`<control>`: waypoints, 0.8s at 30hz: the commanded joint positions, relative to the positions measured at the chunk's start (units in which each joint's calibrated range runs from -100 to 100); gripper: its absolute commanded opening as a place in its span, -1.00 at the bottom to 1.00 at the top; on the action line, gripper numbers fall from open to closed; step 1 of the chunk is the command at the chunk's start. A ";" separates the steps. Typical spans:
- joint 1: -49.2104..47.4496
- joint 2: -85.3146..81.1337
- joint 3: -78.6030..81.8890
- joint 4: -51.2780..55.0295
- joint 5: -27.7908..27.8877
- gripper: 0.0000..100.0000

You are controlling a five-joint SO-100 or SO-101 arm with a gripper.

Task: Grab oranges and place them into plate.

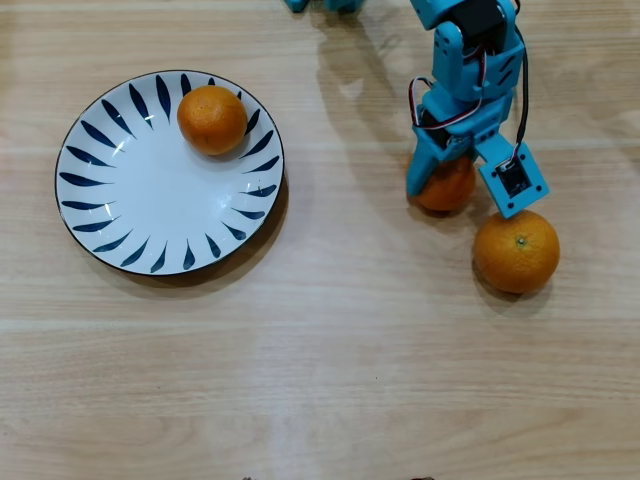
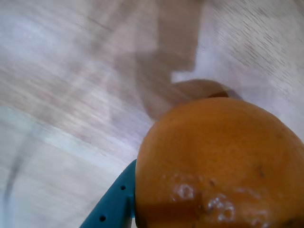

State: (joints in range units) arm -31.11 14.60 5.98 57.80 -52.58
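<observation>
The white plate (image 1: pixel 130 215) with dark blue rim strokes lies at the left in the overhead view, and one orange (image 1: pixel 212 119) rests on its upper rim area. At the right, my blue gripper (image 1: pixel 448 188) is shut on a second orange (image 1: pixel 447 190), its fingers pressed to both sides. That orange (image 2: pixel 223 166) fills the lower right of the wrist view, against a blue finger (image 2: pixel 111 209). A third, slightly larger orange (image 1: pixel 516 251) with a green stem dot sits on the table just below and right of the gripper.
A light wooden table (image 1: pixel 330 350) carries everything. The blue arm (image 1: pixel 470 60) comes down from the top right edge of the overhead view. The wrist camera's blue housing (image 1: pixel 514 178) hangs close above the third orange.
</observation>
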 commanded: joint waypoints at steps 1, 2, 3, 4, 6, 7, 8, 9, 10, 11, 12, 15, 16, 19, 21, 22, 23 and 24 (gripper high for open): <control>6.76 -13.59 -2.67 7.22 4.28 -0.44; 8.61 -16.21 -2.76 9.20 5.27 -0.43; 10.71 -18.66 -2.76 10.75 6.37 -0.41; 12.80 -20.94 -2.76 12.04 7.37 -0.40; 17.48 -24.74 -2.67 13.93 9.72 -0.40; 19.90 -26.35 -2.49 14.62 11.02 -0.40; 22.40 -27.79 -2.31 14.96 12.49 -0.40; 25.06 -28.97 -2.22 14.96 14.00 -0.40; 27.80 -29.73 -2.13 14.87 15.57 -0.40; 30.38 -30.24 -2.04 14.53 17.04 -0.40; 33.05 -30.49 -1.95 14.44 18.40 -0.40; 42.56 -30.49 -0.59 13.33 23.47 -0.39; 44.82 -30.58 0.23 12.04 24.56 -0.40; 50.95 -30.41 4.03 5.76 26.81 -0.40; 54.50 -30.32 7.92 -0.08 27.80 -0.40; 57.72 -30.32 11.63 -5.24 28.33 -0.40; 59.26 -30.32 13.63 -7.47 28.59 -0.40; 60.55 -30.32 15.26 -9.54 28.80 -0.40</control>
State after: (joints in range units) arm 23.09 -12.31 15.71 59.17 -24.93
